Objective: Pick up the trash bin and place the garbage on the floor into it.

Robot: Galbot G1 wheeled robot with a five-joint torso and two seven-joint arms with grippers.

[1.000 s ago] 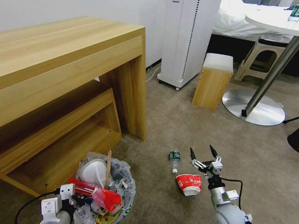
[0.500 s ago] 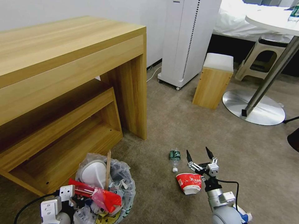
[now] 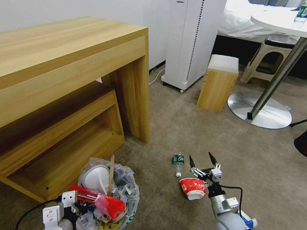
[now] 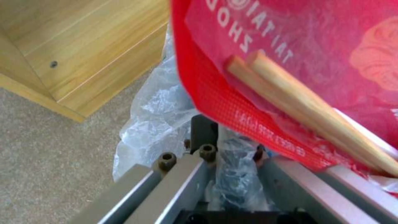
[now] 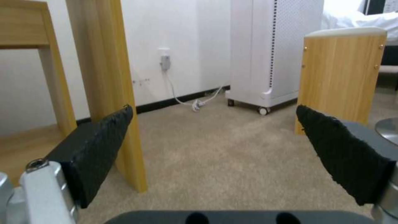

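Wrapper [image 4: 265, 56] red, reads "SHO…" | right gripper [image 3: 201, 159] jaws spread | left gripper [image 4: 215, 174] grips trash bin [image 3: 128, 182]

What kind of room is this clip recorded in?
Probably a hotel room or bedroom: a bed with white bedding at the back, a wooden desk along the wall, a round pedestal table with a stool, and beige carpet throughout.

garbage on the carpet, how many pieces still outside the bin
3: a green-label bottle lying left of the open right gripper, a red-white paper bowl on its side just beneath it, and a blue-white piece beside the right arm. More may lie hidden.
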